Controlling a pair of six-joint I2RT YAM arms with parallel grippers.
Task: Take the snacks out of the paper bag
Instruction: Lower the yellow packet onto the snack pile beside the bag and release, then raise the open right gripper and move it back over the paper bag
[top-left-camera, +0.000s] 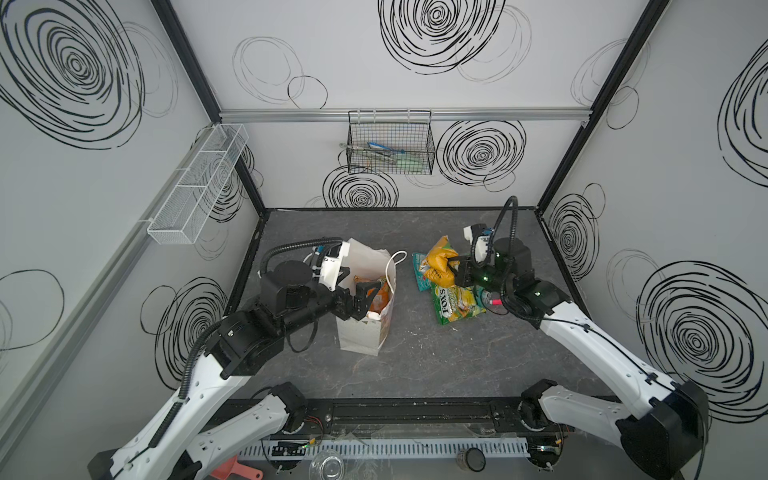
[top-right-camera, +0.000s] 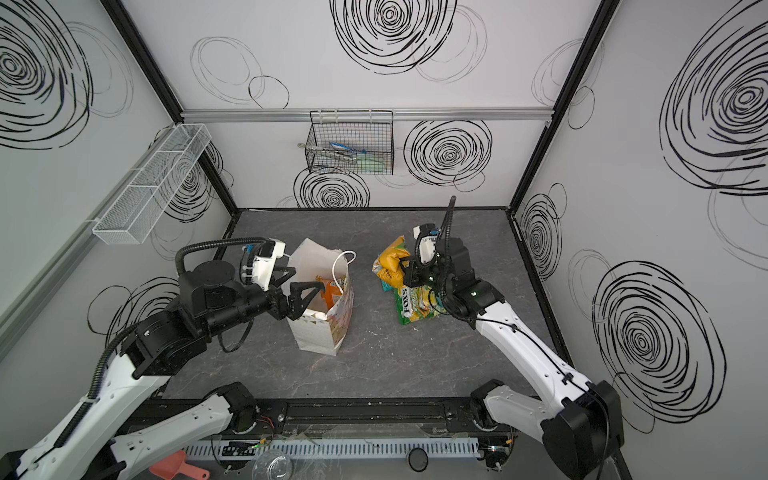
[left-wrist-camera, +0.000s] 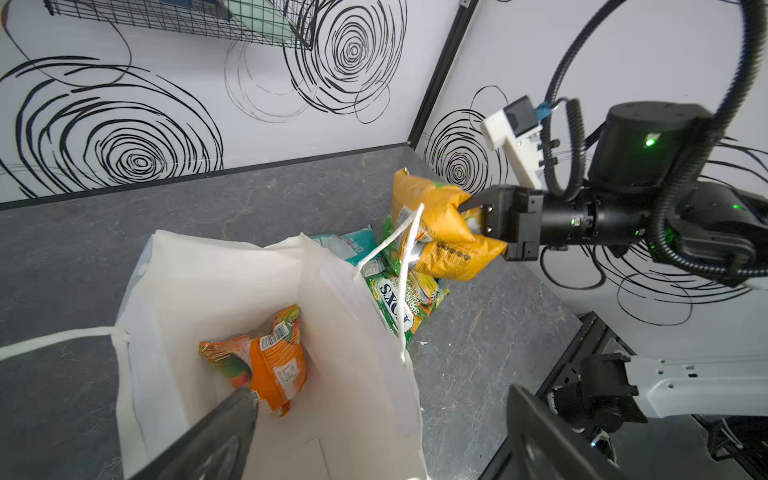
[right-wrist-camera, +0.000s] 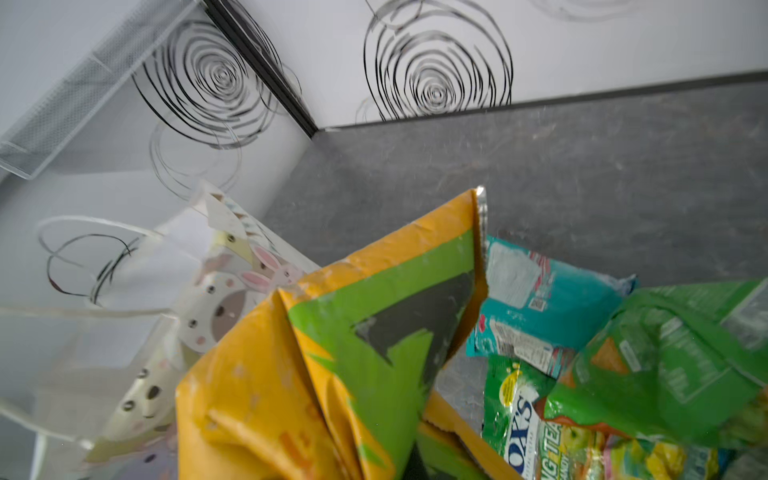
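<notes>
At the right of the table (top-left-camera: 415, 365), right gripper (top-left-camera: 456, 266): jaws clenched on the yellow packet (top-left-camera: 438, 259), over the green packet (top-left-camera: 455, 305) and the teal packet (top-left-camera: 420, 276) outside the paper bag (top-left-camera: 361, 332). Left gripper (top-left-camera: 359, 286): jaws spread astride a bag wall. Orange packet (left-wrist-camera: 270, 361) inside; we judge it light, crinkly and slippery, so pinch a crimped edge.

"Where's the paper bag (top-left-camera: 365, 332)?"
"Upright, white, mouth open at the left gripper (top-left-camera: 362, 282), one orange packet (left-wrist-camera: 270, 361) lying inside."
"And the rest?"
"A yellow packet (top-left-camera: 438, 257) is pinched in the right gripper (top-left-camera: 453, 262). A teal packet (right-wrist-camera: 552, 299) and a green FOX'S packet (top-left-camera: 455, 305) lie just beneath it."
</notes>
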